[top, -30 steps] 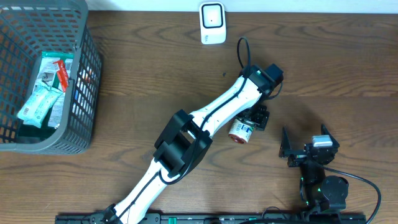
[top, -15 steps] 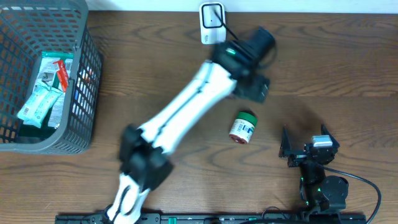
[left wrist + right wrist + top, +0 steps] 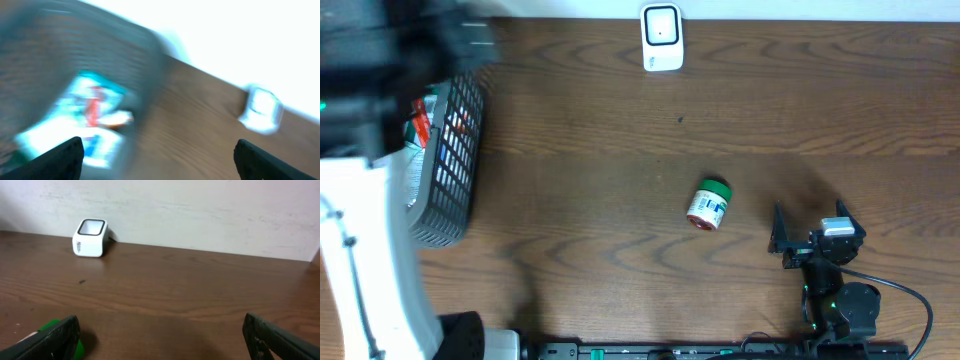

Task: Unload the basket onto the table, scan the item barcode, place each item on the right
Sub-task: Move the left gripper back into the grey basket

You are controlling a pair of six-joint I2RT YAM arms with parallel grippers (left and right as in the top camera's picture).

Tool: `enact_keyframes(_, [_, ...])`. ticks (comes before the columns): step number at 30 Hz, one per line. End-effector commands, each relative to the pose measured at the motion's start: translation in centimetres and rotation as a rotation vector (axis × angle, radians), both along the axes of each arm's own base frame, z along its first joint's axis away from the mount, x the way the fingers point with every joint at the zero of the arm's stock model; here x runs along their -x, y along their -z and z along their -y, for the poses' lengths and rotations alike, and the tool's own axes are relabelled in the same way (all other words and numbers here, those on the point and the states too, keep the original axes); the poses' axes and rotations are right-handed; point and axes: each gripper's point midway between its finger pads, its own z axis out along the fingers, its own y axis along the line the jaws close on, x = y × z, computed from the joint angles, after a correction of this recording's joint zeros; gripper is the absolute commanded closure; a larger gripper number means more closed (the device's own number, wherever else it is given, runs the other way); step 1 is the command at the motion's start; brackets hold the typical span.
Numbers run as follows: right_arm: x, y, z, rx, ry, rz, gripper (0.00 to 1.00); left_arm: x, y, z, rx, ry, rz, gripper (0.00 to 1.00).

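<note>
A small jar with a green cap and a white and red label lies on its side in the middle of the table, with nothing touching it. The white barcode scanner stands at the back edge. My left arm is a blur at the far left, over the grey basket. In the blurred left wrist view my left gripper is open and empty above the basket's rim, and the scanner shows far off. My right gripper rests open to the right of the jar, whose green cap shows beside its left finger.
The basket holds several white, teal and red packets. A pale wall runs behind the scanner. A cable trails from the right arm's base at the front edge.
My left arm swung fast from the table's middle, past the scanner, to over the basket. The jar stays where it was. The right arm has not moved.
</note>
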Motion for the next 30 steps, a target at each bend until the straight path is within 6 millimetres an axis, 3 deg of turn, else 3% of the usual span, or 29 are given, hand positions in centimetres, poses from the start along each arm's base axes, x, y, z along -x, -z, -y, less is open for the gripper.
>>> enact_keyframes(1, [0.0, 0.1, -0.3, 0.009, -0.013, -0.002, 0.01, 2.3, -0.2, -6.8, -0.047, -0.160, -0.021, 0.08])
enact_keyframes(4, [0.0, 0.1, -0.4, 0.009, -0.017, -0.002, 0.01, 3.6, 1.7, -11.0, -0.025, -0.274, -0.087, 0.05])
enact_keyframes(7, [0.0, 0.1, -0.4, 0.009, -0.017, -0.002, 0.01, 3.7, 4.6, -12.9, 0.007, -0.291, -0.191, 0.02])
enact_keyframes(17, [0.0, 0.1, -0.4, 0.009, -0.017, -0.002, 0.01, 0.5, 17.3, -12.4, 0.120, 0.013, -0.586, 0.01])
enact_keyframes(24, [0.0, 0.1, -0.4, 0.009, -0.017, -0.002, 0.01, -1.0, 23.2, -11.8, 0.212, 0.129, -0.701, 0.01])
enact_keyframes(30, [0.0, 0.1, -0.4, 0.009, -0.017, -0.002, 0.01, -1.4, 26.7, -12.0, 0.259, 0.139, -0.778, 0.01])
